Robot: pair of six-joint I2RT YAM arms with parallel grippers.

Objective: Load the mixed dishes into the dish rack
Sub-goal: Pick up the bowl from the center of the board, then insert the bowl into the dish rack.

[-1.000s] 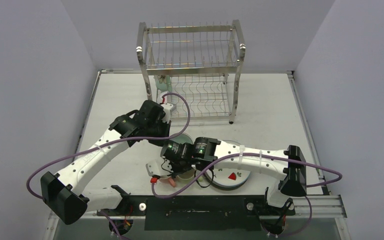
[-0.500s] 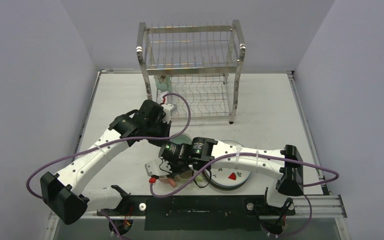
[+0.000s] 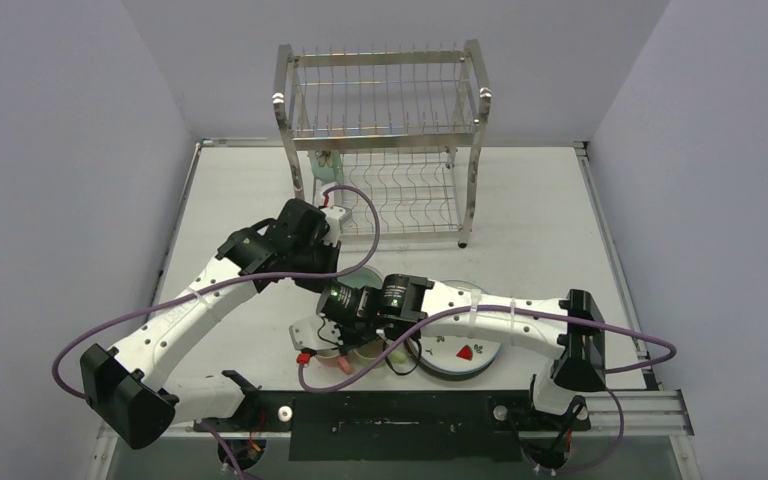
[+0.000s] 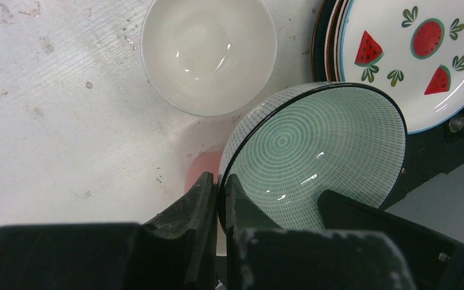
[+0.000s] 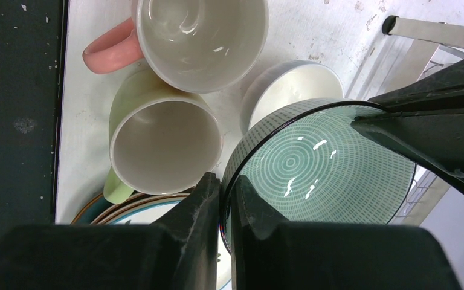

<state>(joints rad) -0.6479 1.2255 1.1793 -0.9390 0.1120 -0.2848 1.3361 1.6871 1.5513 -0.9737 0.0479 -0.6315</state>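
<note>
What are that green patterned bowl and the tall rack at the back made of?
The green bowl looks like glazed ceramic: glossy, with sharp light glints over its printed rings. The rack looks like polished steel wire and tube: silvery, mirror-bright. Sight alone cannot confirm either.

I see a round mint-green ceramic bowl with a black rim (image 4: 317,145) and fine rings inside. It is tilted, and the left gripper (image 4: 219,188) and the right gripper (image 5: 223,188) each pinch its rim. Below it on the table a small plain white bowl (image 4: 208,51) stands upright. Near this one are a pink mug (image 5: 199,30) and a light green mug (image 5: 160,145), both upright, mouths up, close together. Beside them lies a stack of round plates: on top a white plate with red watermelon slices (image 4: 411,54), under it brown-rimmed plates (image 4: 329,30). The tall two-tier shiny steel wire dish rack (image 3: 380,57) stands upright at the far side, well apart from these dishes.
</note>
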